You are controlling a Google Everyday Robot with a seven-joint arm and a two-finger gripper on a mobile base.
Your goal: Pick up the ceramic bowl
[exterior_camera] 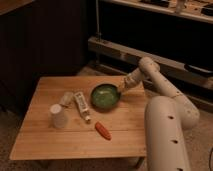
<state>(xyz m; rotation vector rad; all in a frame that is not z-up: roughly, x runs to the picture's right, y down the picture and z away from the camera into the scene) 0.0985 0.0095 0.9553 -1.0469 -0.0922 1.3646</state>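
The ceramic bowl (104, 96) is round, glossy green with a darker rim and paler inside. It sits on the wooden table (50, 142), right of centre near the far edge. My gripper (120, 89) reaches in from the right on the white arm (165, 95) and is at the bowl's right rim, touching or nearly touching it.
An upturned white cup (58, 116) stands at the left. A white tube (82, 105) lies between cup and bowl, with a clear crumpled item (67, 98) behind the cup. An orange carrot-like object (103, 130) lies in front of the bowl. Metal shelving (150, 50) runs behind the table.
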